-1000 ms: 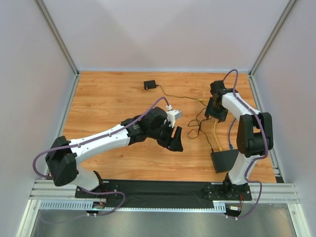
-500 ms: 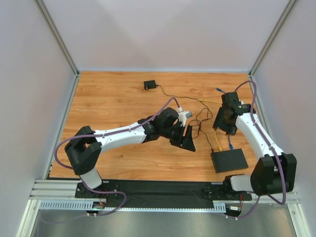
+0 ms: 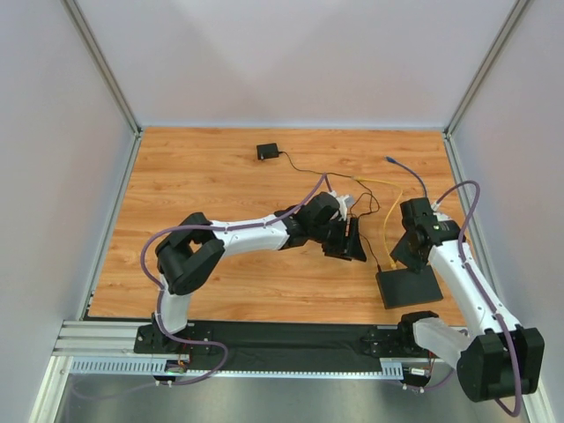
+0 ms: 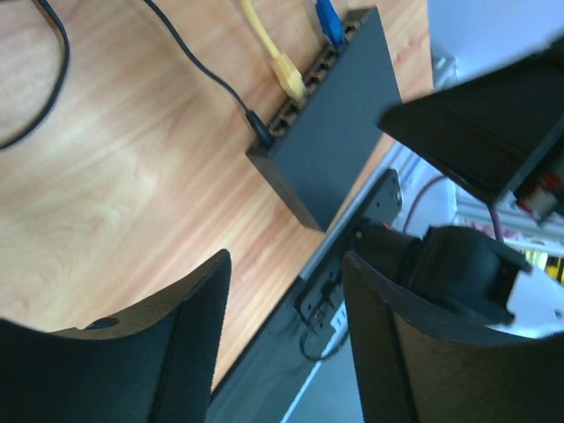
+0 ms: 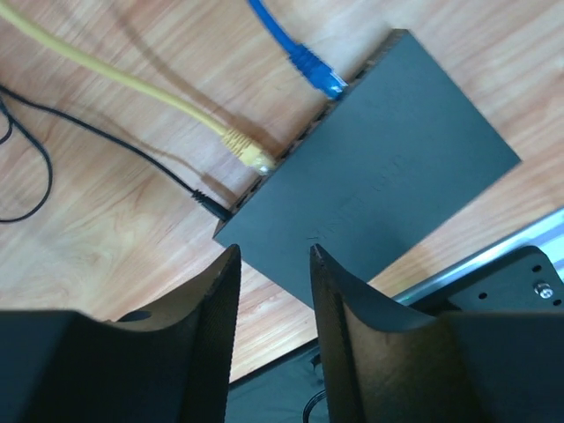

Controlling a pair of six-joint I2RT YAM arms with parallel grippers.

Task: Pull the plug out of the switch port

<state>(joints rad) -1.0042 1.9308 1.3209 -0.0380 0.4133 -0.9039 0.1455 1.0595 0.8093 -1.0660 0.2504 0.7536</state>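
The flat black switch box (image 3: 408,286) lies at the near right of the table. On its far edge a yellow plug (image 5: 249,152), a blue plug (image 5: 317,70) and a thin black power plug (image 5: 207,201) sit in ports. My right gripper (image 5: 273,260) is closing and empty, just above the box's far edge. My left gripper (image 4: 286,335) is open and empty, left of the box (image 4: 339,123), with the yellow plug (image 4: 286,75) and blue plug (image 4: 328,22) ahead of it. In the top view the left gripper (image 3: 355,245) and right gripper (image 3: 404,261) flank the box's far edge.
A small black square adapter (image 3: 267,152) sits at the back with its thin black cord looping toward the switch. The yellow cable (image 3: 388,220) and blue cable (image 3: 407,172) trail toward the back right. The metal rail (image 3: 291,339) runs along the near table edge.
My left arm has stretched right toward the switch. My right arm has swung from the back right down to just over the switch. My left gripper stays part open; my right gripper is closing.
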